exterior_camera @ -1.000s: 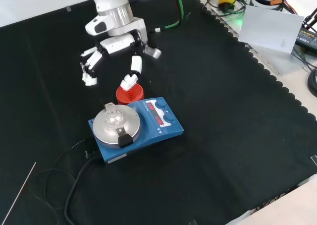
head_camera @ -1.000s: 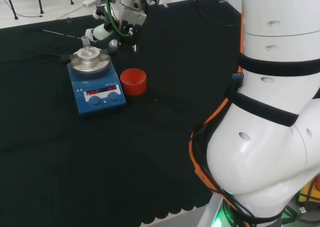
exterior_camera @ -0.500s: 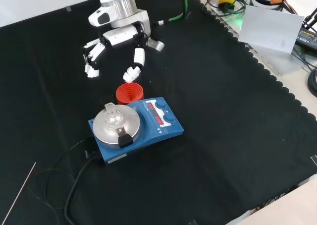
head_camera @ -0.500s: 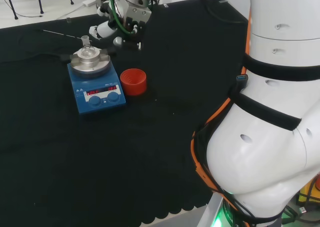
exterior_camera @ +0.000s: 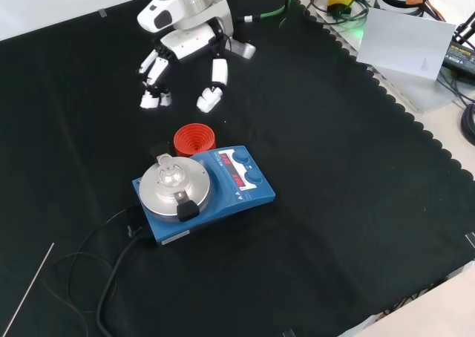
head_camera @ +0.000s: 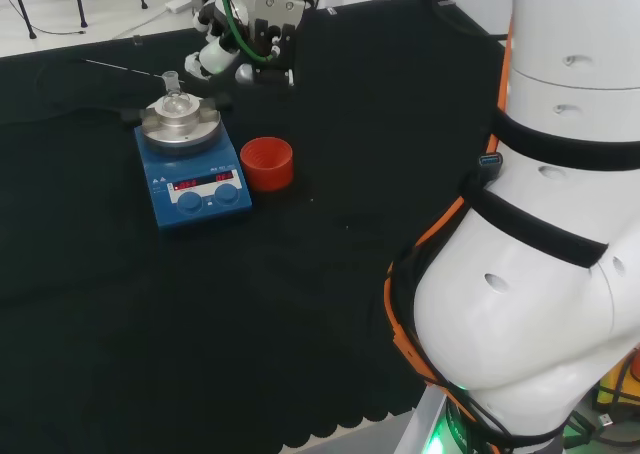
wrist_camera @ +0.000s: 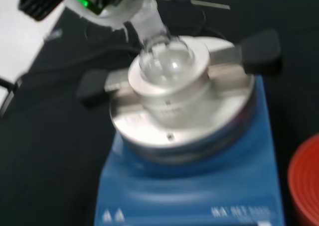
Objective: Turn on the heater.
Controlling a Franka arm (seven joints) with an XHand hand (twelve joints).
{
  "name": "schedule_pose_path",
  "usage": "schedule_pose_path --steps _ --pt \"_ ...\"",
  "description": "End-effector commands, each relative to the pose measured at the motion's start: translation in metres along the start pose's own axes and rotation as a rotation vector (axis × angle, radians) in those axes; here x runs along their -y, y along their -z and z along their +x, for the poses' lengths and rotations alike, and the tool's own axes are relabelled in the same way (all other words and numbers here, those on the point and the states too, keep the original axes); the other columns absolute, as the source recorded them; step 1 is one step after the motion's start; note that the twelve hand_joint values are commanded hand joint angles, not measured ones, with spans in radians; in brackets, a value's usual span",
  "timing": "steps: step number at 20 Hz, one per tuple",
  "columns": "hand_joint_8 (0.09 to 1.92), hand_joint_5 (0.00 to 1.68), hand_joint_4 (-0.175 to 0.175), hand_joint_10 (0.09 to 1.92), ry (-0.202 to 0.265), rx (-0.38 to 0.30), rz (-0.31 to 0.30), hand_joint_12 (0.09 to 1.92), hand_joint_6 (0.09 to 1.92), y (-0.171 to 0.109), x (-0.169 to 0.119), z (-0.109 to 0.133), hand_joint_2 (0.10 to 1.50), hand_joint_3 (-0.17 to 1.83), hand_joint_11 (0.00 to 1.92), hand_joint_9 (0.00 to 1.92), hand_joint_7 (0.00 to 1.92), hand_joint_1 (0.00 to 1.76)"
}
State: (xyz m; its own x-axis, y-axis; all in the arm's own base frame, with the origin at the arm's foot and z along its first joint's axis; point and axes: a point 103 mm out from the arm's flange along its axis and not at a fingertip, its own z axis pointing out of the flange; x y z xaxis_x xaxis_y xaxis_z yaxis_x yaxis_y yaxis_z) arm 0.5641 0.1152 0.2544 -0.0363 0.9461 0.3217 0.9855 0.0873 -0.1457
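The blue heater [head_camera: 197,187] [exterior_camera: 245,192] [wrist_camera: 189,196] stands on the black cloth, its round metal top carrying a small clear glass flask [head_camera: 173,96] [exterior_camera: 167,169] [wrist_camera: 164,61]. Red lit digits and two blue knobs [head_camera: 209,200] [exterior_camera: 254,176] show on its front panel. The hand [head_camera: 222,56] [exterior_camera: 189,51] hangs in the air beyond the heater, apart from it, with relaxed, spread fingers [exterior_camera: 213,84] holding nothing.
A red ribbed ring [head_camera: 267,162] [exterior_camera: 194,139] [wrist_camera: 306,186] sits right beside the heater. A black cable [exterior_camera: 111,274] runs from the heater's back across the cloth. A thin rod [exterior_camera: 26,292] lies near the cloth's edge. The arm's white links [head_camera: 540,224] fill the head view's right.
The hand has risen and drawn away from the heater and the red ring, toward the top of the front view. The heater and flask have not moved.
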Motion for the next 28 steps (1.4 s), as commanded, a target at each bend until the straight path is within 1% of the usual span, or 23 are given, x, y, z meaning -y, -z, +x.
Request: schedule_pose_path --steps 1,3,4,5,8,10,11,12,13,14,15,17,20,21,22,24,25,28 --pt "0.64 0.44 -0.009 0.48 -0.020 0.104 0.096 1.23 0.21 0.007 0.032 0.000 0.59 0.72 0.64 1.06 0.85 1.01" --pt "0.69 0.44 -0.026 0.40 -0.021 0.121 0.103 1.06 0.17 0.009 0.041 0.000 0.58 0.75 0.97 1.21 0.95 1.07" --pt "0.74 0.43 -0.033 0.37 -0.020 0.131 0.104 0.97 0.15 0.009 0.046 0.001 0.57 0.76 1.11 1.28 0.99 1.10" --pt "0.79 0.43 -0.038 0.34 -0.018 0.142 0.110 0.90 0.13 0.009 0.051 0.001 0.57 0.76 1.21 1.34 1.03 1.11" --pt "0.94 0.44 -0.050 0.33 -0.015 0.180 0.128 0.76 0.10 0.005 0.065 0.002 0.56 0.76 1.39 1.46 1.10 1.13" --pt "1.05 0.44 -0.057 0.35 -0.013 0.191 0.138 0.70 0.09 0.002 0.074 0.003 0.55 0.76 1.50 1.50 1.14 1.15" --pt "1.11 0.44 -0.061 0.37 -0.004 0.212 0.140 0.67 0.09 -0.002 0.078 0.016 0.55 0.75 1.55 1.52 1.17 1.15" --pt "1.19 0.45 -0.064 0.40 0.000 0.213 0.144 0.65 0.09 -0.004 0.082 0.018 0.55 0.75 1.60 1.54 1.19 1.16" --pt "1.25 0.45 -0.067 0.46 -0.007 0.230 0.148 0.62 0.09 -0.009 0.082 0.021 0.55 0.74 1.66 1.56 1.22 1.17" --pt "1.31 0.46 -0.070 0.53 -0.015 0.249 0.147 0.61 0.09 -0.015 0.083 0.026 0.55 0.74 1.72 1.58 1.25 1.17" --pt "1.37 0.47 -0.073 0.61 -0.013 0.247 0.147 0.62 0.09 -0.017 0.086 0.026 0.54 0.74 1.77 1.60 1.27 1.18" --pt "1.48 0.50 -0.079 0.77 -0.002 0.248 0.136 0.71 0.09 -0.015 0.095 0.020 0.53 0.74 1.85 1.65 1.31 1.20" --pt "1.64 0.59 -0.087 0.98 0.002 0.269 0.150 0.99 0.10 -0.015 0.103 0.018 0.53 0.75 1.91 1.76 1.40 1.23" --pt "1.69 0.64 -0.093 1.03 0.003 0.271 0.138 1.08 0.15 -0.016 0.104 0.020 0.53 0.75 1.92 1.79 1.43 1.25" --pt "1.74 0.67 -0.100 1.07 0.007 0.273 0.125 1.16 0.24 -0.017 0.106 0.022 0.54 0.74 1.92 1.83 1.47 1.27" --pt "1.84 0.69 -0.109 1.14 0.011 0.284 0.122 1.30 0.46 -0.020 0.108 0.026 0.55 0.75 1.92 1.89 1.53 1.31" --pt "1.89 0.70 -0.110 1.21 0.015 0.294 0.125 1.36 0.55 -0.022 0.108 0.029 0.56 0.78 1.92 1.91 1.57 1.33" --pt "1.92 0.69 -0.098 1.39 0.024 0.320 0.159 1.48 0.81 -0.028 0.108 0.037 0.56 0.95 1.92 1.92 1.68 1.44"
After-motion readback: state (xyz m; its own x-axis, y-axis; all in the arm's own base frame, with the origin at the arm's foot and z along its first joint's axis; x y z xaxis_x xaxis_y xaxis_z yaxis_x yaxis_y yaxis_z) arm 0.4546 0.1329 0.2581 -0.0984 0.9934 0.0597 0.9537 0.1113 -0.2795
